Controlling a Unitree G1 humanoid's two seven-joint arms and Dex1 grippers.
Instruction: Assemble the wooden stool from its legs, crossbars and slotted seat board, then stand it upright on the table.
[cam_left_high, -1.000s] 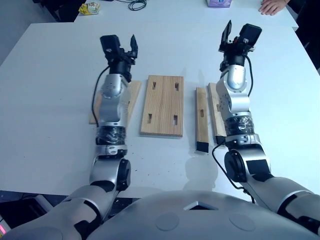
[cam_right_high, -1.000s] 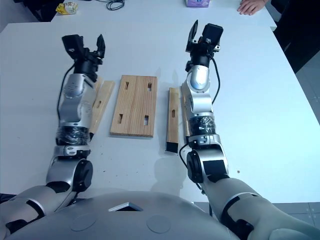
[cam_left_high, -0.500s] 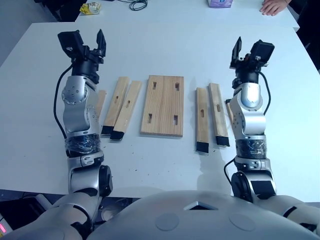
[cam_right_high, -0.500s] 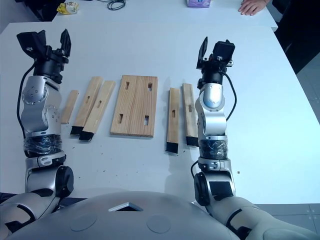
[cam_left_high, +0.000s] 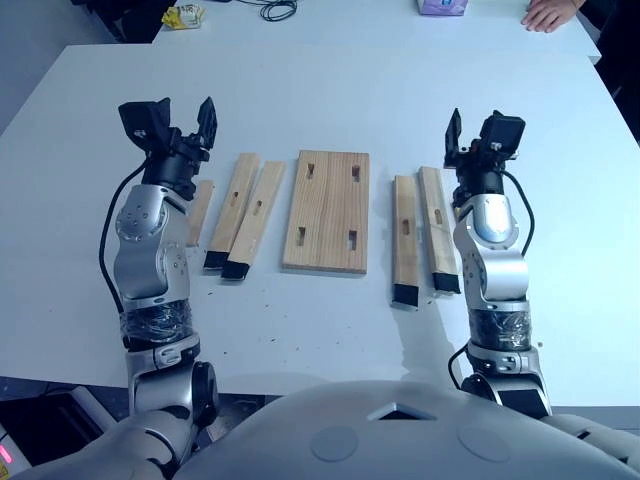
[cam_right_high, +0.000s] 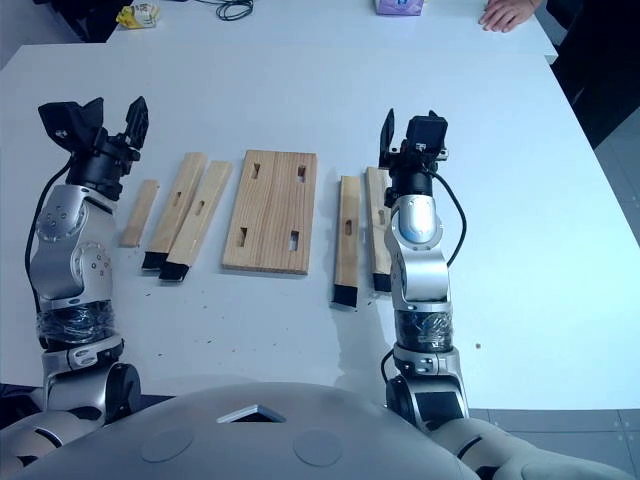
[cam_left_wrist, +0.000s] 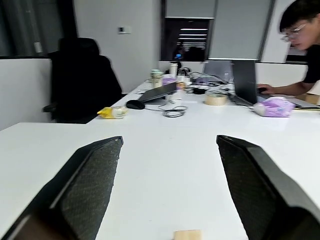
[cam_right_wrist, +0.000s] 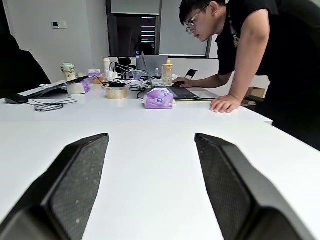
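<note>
Stool in loose pieces on the desk (cam_left_high: 350, 100), nothing joined yet. Slotted seat board (cam_left_high: 325, 211) flat in the middle; two legs (cam_left_high: 231, 208) side by side just to its left, with a short crossbar (cam_left_high: 200, 212) beyond them; two more legs (cam_left_high: 403, 235) side by side to its right. Left pincer (cam_left_high: 178, 118) raised above the crossbar's far end, spread wide, gripping nothing. Right pincer (cam_left_high: 474, 138) raised above the far end of the outer right leg, likewise spread wide and bare. Plenty to go wrong from here. With the paired legs touching or nearly so, real risk of catching or nudging the neighbour when closing on one, and of skewing both. Thin, flat boards on a smooth top: likely to skid away under a one-sided touch instead of rising into the grip. Likely also to slip or swing if taken near an end, given long pieces and narrow pads (cam_right_wrist: 80, 180). Hard to seat leg ends in the board's small slots without close alignment; with any tilt, danger of jamming or of levering the board off line. Cannot tell how many crossbars lie at hand, with part of the desk hidden under the right forearm; possible stall for want of a piece. Risk too of toppling a half-built frame when turning it upright.
</note>
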